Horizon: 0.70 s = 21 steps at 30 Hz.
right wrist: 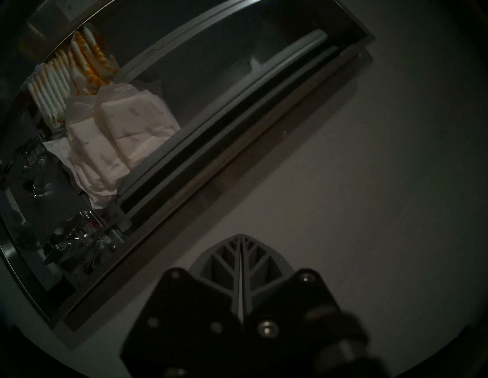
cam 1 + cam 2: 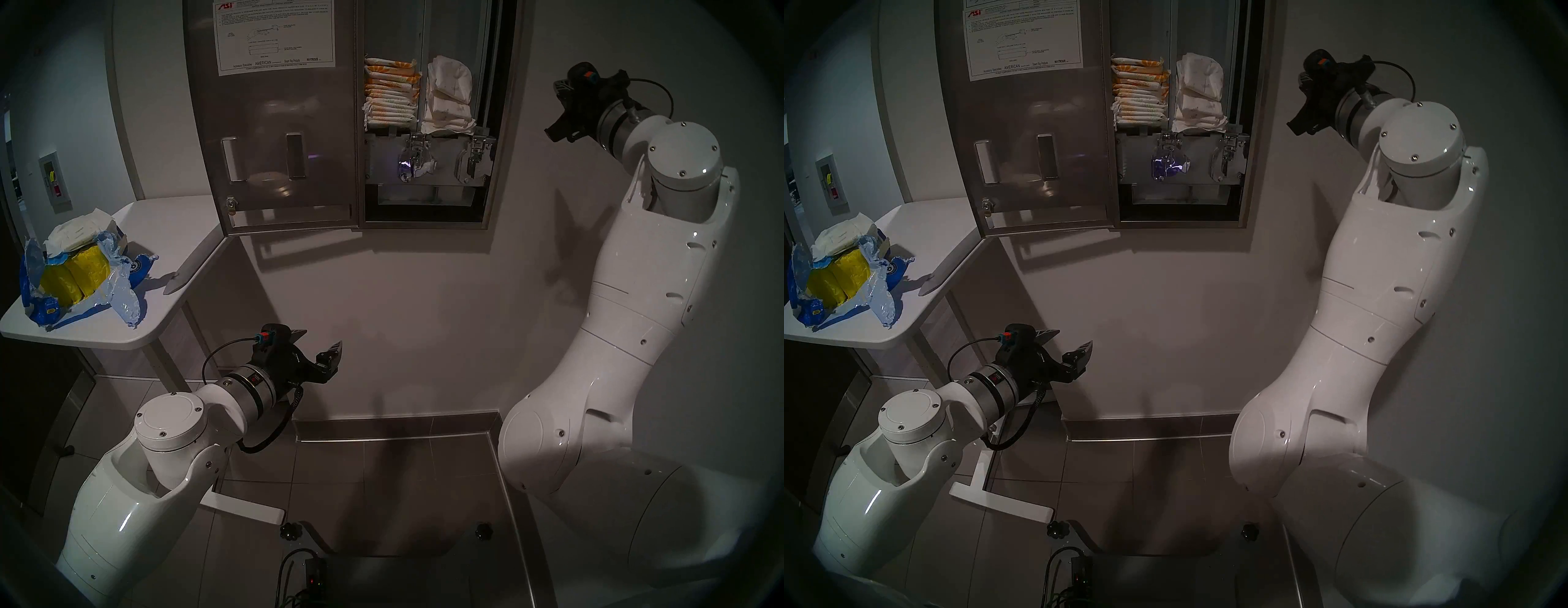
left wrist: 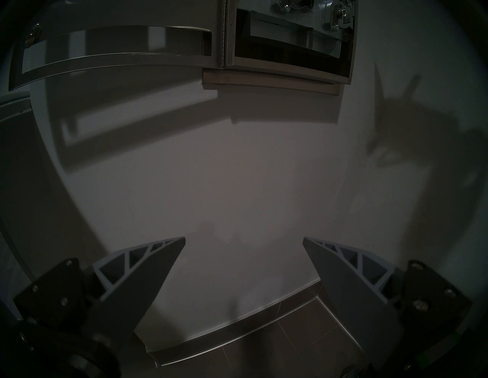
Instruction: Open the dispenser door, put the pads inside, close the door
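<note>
— Where do we stand with the dispenser door [image 2: 275,127]?

— It hangs wide open to the left, its instruction sheet facing us. Plain white pads [image 2: 450,95] already sit in the right-hand column of the cabinet, beside the orange-printed ones [image 2: 390,91]. So opening looks done, loading at least partly done; closing is what we have left.

— And our pincers?

— Our right pincer [image 1: 240,237] is clamped shut on nothing, raised by the wall just right of the cabinet. Our left pincer [image 2: 322,346] hangs low with its jaws spread, empty, well below the door.

— Anything we can't read?

— More white pads [image 2: 80,227] lie on the tabletop [image 2: 169,229] above the torn blue wrap [image 2: 123,293] — whether they must go in, we cannot tell. The cabinet's top is cut off.
</note>
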Motion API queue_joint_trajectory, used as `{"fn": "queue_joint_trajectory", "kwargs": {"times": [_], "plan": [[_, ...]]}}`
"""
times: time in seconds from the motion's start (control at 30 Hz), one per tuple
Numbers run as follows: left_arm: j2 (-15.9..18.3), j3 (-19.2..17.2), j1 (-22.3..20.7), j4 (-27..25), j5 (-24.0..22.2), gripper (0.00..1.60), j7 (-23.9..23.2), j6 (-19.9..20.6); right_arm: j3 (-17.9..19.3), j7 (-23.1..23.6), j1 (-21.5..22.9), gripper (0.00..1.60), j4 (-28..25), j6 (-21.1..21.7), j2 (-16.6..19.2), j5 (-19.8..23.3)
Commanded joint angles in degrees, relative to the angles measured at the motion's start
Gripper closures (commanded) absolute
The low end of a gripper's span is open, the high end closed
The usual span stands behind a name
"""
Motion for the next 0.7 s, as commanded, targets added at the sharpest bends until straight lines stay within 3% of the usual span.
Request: {"fn": "queue_joint_trajectory", "kwargs": {"times": [0.0, 0.2, 0.6, 0.67], "plan": [[0.0, -0.8, -0.9, -1.7, 0.2, 0.0, 0.1, -0.6, 3.0, -2.6, -2.5, 1.6, -5.2, 4.0, -5.7, 2.5], [0.0, -0.8, -0.9, -1.7, 0.2, 0.0, 0.1, -0.5, 5.5, -4.8, -5.3, 1.6, -7.3, 6.8, -9.9, 3.9], [0.0, -0.8, -0.9, -1.7, 0.2, 0.0, 0.1, -0.5, 8.1, -6.9, -8.6, 1.6, -8.6, 7.8, -13.5, 5.4], [-0.1, -0.8, -0.9, -1.7, 0.3, 0.0, 0.1, -0.5, 7.9, -6.8, -9.5, 1.6, -8.4, 8.8, -12.5, 6.1]]}}
